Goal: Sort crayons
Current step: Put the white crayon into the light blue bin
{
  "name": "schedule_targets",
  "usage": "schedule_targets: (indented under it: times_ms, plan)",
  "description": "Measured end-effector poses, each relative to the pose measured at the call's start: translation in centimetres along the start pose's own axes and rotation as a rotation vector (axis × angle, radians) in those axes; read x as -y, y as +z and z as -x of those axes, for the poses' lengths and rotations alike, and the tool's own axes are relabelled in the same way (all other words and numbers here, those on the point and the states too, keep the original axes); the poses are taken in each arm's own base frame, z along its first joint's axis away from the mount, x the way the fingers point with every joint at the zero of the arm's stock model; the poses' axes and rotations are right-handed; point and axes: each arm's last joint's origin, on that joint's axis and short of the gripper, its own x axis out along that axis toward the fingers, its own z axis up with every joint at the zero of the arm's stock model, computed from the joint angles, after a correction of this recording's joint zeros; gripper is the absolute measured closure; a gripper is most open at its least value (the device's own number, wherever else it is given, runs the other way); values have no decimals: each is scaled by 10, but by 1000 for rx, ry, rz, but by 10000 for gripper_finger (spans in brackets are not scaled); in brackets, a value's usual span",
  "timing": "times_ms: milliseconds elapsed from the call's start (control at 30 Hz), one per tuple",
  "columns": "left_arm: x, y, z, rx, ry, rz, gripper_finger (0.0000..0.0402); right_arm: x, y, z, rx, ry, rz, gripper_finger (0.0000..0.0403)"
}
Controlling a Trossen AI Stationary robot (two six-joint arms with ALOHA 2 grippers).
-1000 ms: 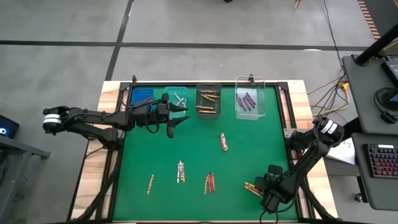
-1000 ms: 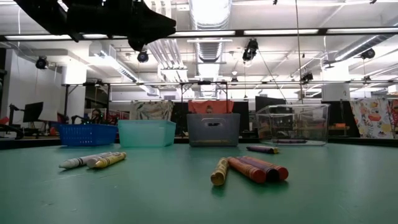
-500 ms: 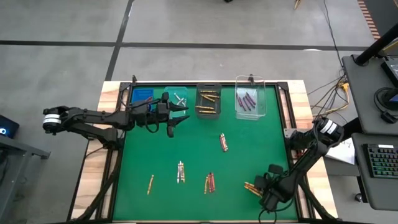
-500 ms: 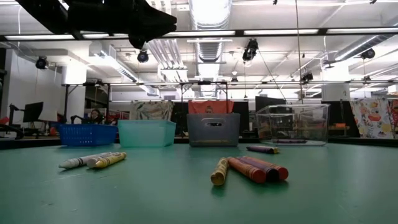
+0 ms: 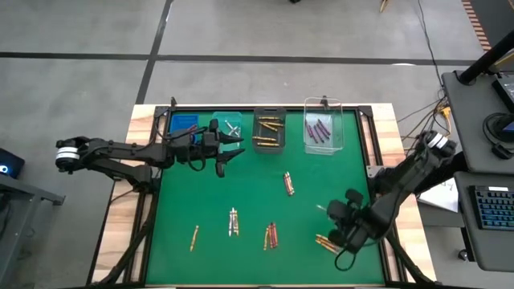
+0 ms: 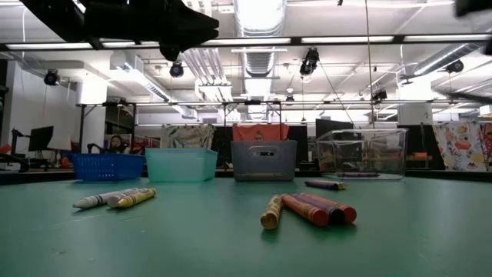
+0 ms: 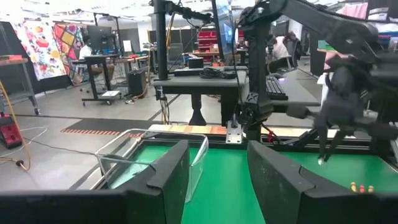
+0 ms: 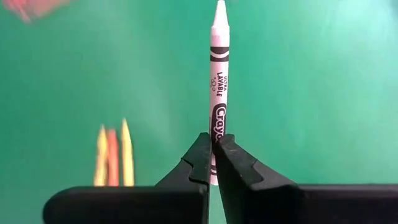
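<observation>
Crayons lie loose on the green mat [image 5: 201, 201]: a pair [image 5: 288, 183] mid-table, others near the front [image 5: 233, 221] [image 5: 194, 237] [image 5: 271, 235], and gold-orange ones [image 5: 326, 242] at the front right. My right gripper [image 5: 329, 212] hangs above the front right and is shut on a white-silver crayon [image 8: 219, 74]. My left gripper [image 5: 231, 150] is open and empty, held high beside the teal bin [image 5: 229, 125]; its fingers also show in the left wrist view [image 7: 217, 177]. My right gripper pinches the crayon's body between its two fingertips. The crayon lies crosswise to the fingers, its pointed tip [image 8: 219, 9] away from the gripper. It is lifted clear of the mat.
Four bins stand in a row at the far edge: blue [image 5: 183, 124], teal, grey [image 5: 269, 130] with gold crayons, clear [image 5: 323, 128] with purple ones. The gold-orange crayons [image 8: 113, 155] lie on the mat below my right gripper. Loose crayons lie between the two arms.
My right gripper has risen from the mat at the front right and gone toward the far edge and a little left, carrying the white-silver crayon lifted clear. The gold-orange crayons stay where they were.
</observation>
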Motion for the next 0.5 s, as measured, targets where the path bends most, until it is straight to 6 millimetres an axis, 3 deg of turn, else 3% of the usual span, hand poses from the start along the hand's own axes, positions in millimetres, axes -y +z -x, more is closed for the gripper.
schedule_targets:
  times_ms: [233,500]
  plan:
    - [0,0,0,1,-7,21,256,20,48,25,420,42,46,394]
    - [3,2,-1,39,-99,30,256,27,119,26,710,23,195,394]
